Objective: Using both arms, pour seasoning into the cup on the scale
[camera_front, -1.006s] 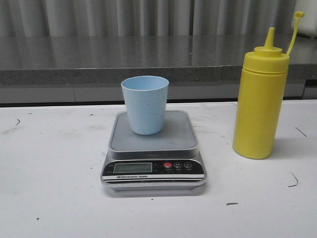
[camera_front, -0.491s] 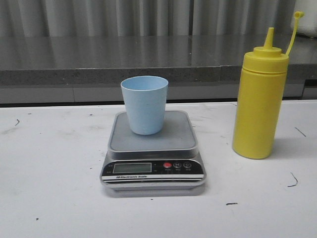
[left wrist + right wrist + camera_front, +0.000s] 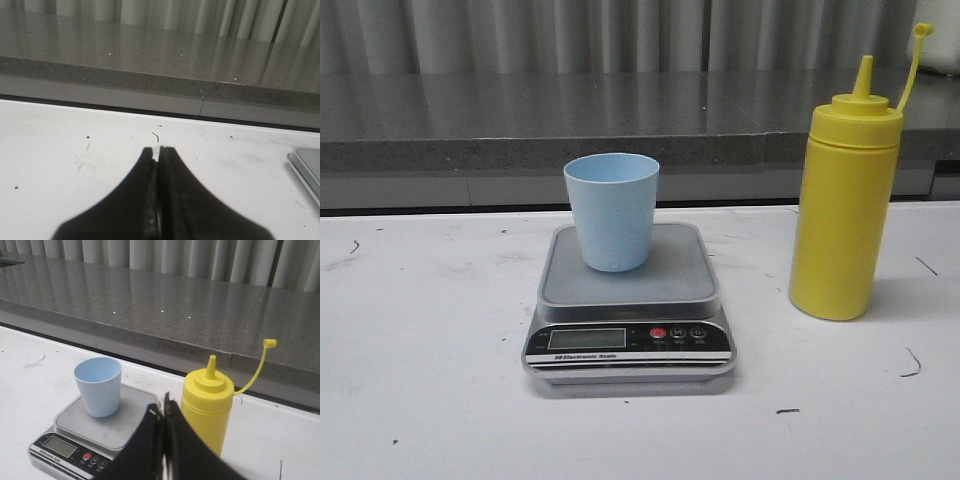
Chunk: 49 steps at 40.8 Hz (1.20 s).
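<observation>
White tabletop [image 3: 430, 330] fills your front view, and neither arm shows in it; you only see the grippers from their own wrist cameras. Starting at the left, your left gripper [image 3: 158, 150] has its two black fingers pressed together with nothing between them, hovering over bare table, and a grey corner of the scale [image 3: 307, 165] just enters that view's edge. Moving to the centre of the front view, you find the scale [image 3: 628, 310] flat on the table, its black front panel with the LCD and red button [image 3: 658, 333] facing you at 6 o'clock. On its grey steel platform stands the light blue cup [image 3: 612, 212], upright, open end up, toward the platform's 12 o'clock side and a little to the 9 o'clock side of its middle. From the cup, the yellow seasoning bottle [image 3: 844, 210] stands at 3 o'clock, upright on the table, apart from the scale, nozzle uncapped and its tethered cap [image 3: 923, 30] sticking up at about 1 o'clock of the nozzle. Your right gripper [image 3: 164, 410] is likewise clamped closed on nothing, raised above the table, looking down at the cup [image 3: 98, 386], scale [image 3: 90, 432] and bottle [image 3: 207, 407], touching none of them.
</observation>
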Motion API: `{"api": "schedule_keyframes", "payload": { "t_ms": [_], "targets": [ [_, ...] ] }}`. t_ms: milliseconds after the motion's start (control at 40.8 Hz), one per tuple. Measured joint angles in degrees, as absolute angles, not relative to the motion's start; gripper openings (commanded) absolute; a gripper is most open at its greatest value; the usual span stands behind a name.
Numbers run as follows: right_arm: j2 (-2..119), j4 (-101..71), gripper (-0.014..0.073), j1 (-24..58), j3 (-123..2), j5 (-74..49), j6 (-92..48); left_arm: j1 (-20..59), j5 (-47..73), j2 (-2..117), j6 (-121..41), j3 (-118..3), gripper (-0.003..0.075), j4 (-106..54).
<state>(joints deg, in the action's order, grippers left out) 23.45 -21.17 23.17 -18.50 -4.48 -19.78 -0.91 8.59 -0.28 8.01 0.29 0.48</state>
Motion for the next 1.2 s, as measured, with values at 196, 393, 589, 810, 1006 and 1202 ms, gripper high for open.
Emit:
{"api": "schedule_keyframes", "payload": {
  "t_ms": [196, 393, 589, 810, 1006, 1202],
  "targets": [
    [23.4, -18.7, -0.0099, 23.2, -17.6, -2.5, -19.7, -0.9, 8.6, -0.3, 8.0, 0.3, -0.0020, 0.5],
    [21.4, -4.6, -0.0099, 20.0, -13.2, 1.0, -11.1, -1.0, 8.6, -0.3, 8.0, 0.3, -0.0020, 0.5],
    [15.2, -1.1, -0.0099, 8.0, -7.3, 1.5, -2.4, -1.0, 8.6, -0.3, 8.0, 0.3, -0.0020, 0.5],
    [5.5, 0.5, -0.0099, 0.7, -0.3, -2.6, -0.5, -1.0, 8.6, -0.3, 8.0, 0.3, -0.0020, 0.5],
    [-0.2, 0.5, -0.0099, 0.5, 1.6, -7.1, 0.0, -1.0, 8.6, -0.3, 8.0, 0.3, -0.0020, 0.4],
    [-0.6, 0.5, -0.0099, 0.5, 1.6, -8.8, 0.0, -1.0, 8.6, -0.3, 8.0, 0.3, -0.0020, 0.4]
  ]
}}
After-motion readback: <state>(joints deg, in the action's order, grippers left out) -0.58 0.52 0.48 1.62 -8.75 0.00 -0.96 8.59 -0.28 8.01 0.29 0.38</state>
